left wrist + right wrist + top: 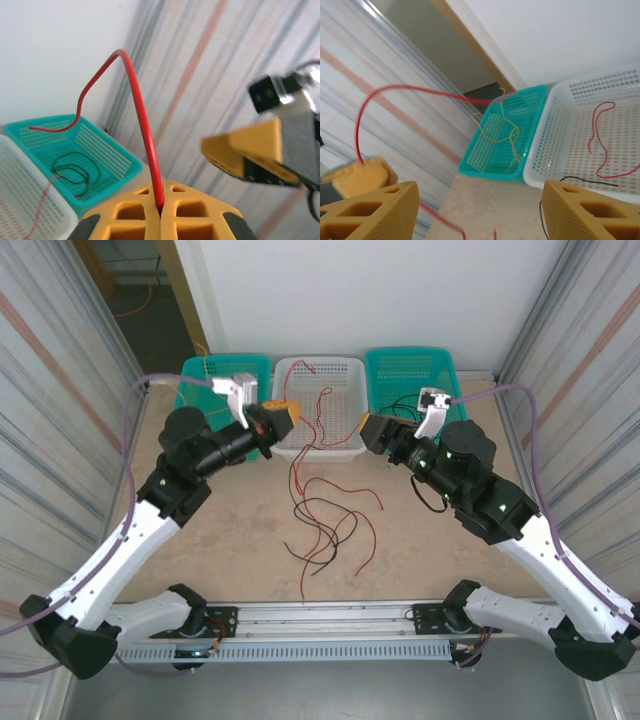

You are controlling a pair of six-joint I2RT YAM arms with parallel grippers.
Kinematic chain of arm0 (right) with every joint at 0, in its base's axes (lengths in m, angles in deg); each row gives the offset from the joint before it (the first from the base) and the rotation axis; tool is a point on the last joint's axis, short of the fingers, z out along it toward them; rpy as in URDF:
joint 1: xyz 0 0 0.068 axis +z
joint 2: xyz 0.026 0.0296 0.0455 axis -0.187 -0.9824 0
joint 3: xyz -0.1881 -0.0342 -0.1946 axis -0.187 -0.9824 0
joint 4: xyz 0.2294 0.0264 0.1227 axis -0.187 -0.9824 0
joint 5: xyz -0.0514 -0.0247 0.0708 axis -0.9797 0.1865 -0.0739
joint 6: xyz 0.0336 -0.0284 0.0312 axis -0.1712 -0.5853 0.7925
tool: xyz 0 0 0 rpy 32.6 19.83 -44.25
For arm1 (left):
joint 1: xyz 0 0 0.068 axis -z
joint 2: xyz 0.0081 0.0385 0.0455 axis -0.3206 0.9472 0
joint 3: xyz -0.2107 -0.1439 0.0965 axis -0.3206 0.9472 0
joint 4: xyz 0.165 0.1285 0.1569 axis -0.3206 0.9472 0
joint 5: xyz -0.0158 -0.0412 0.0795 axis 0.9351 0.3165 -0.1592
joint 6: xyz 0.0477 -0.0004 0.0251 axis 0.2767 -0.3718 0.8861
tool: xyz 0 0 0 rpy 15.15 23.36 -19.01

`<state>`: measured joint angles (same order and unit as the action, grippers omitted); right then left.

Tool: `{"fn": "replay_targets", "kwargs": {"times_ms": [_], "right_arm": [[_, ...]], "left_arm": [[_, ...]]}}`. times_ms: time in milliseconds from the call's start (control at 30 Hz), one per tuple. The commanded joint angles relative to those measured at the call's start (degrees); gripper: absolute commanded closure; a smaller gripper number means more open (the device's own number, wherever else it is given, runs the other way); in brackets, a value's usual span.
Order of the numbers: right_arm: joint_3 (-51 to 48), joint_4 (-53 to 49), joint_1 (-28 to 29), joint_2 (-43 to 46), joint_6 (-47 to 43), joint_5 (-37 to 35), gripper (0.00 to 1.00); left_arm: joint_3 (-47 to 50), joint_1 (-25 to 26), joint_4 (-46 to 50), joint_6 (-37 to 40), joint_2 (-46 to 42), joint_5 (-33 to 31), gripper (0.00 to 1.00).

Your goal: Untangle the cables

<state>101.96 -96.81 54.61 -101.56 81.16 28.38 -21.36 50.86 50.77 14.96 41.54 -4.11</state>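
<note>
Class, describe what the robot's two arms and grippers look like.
The left arm and right arm have white links, black joints. The left gripper and right gripper carry orange-yellow, hollow-ribbed fingers. A lilac-grey hose trails from each.

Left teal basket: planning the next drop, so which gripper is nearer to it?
Left. The left gripper sits just right of the left teal basket, at the white basket's left rim; the right gripper is at the white basket's right side.

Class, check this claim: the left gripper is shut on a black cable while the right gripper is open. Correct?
No. The left gripper is shut on a red cable, not black; the left wrist view shows it. The right gripper is open.
</note>
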Motion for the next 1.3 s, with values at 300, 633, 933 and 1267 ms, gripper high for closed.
{"fn": "replay_targets", "kwargs": {"times_ms": [300, 633, 933, 1267], "right_arm": [[-3.70, -6.50, -0.19, 4.01, 2.49, -2.59, 0.35], [-5.43, -8.95, -0.20, 6.13, 2.66, -3.86, 0.35], [-6.61, -9.78, -0.33, 6.20, 2.05, -4.72, 0.35], [-6.43, -10.46, -1.95, 5.85, 0.74, -3.38, 0.36]], "left_arm": [[-22.91, -8.27, 2.35, -0.02, 20.52, 0.43, 1.00], [-34.17, -11.11, -0.01, -4.58, 35.88, 1.69, 1.00], [-33.97, -11.24, -2.48, -6.77, 41.70, -0.95, 1.00], [-30.95, -11.39, -0.34, -8.47, 45.33, -5.32, 1.00]]}}
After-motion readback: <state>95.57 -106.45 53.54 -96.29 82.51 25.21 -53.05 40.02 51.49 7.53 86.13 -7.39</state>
